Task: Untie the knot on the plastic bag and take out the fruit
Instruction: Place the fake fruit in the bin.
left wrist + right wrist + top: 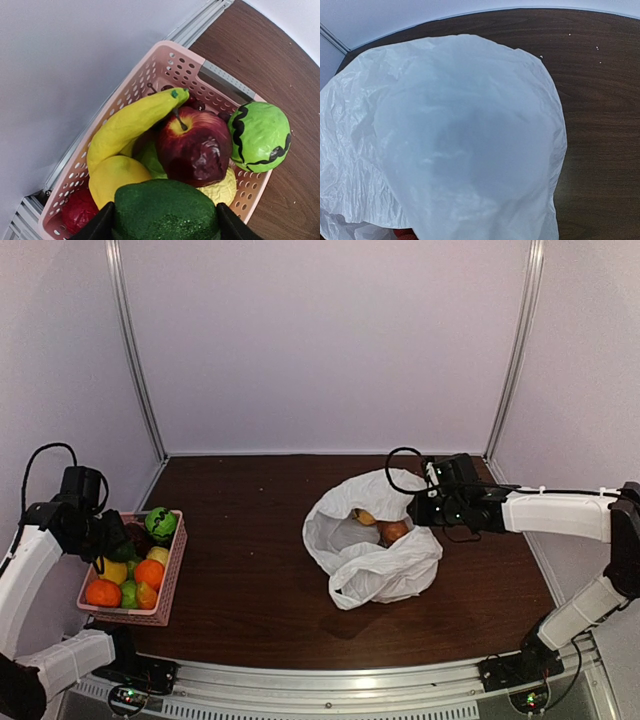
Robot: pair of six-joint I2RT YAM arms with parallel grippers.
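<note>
Against right pincer (413,511), plastic bag (385,565), mouth open

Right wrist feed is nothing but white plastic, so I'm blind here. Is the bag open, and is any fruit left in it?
Observer: It's open. The top camera shows the bag with its mouth wide and a reddish fruit inside, next to the right end effector.
Operator: What's the left arm doing?
Observer: The left end effector holds a dark green fruit over the pink basket, which has other fruit in it.
</note>
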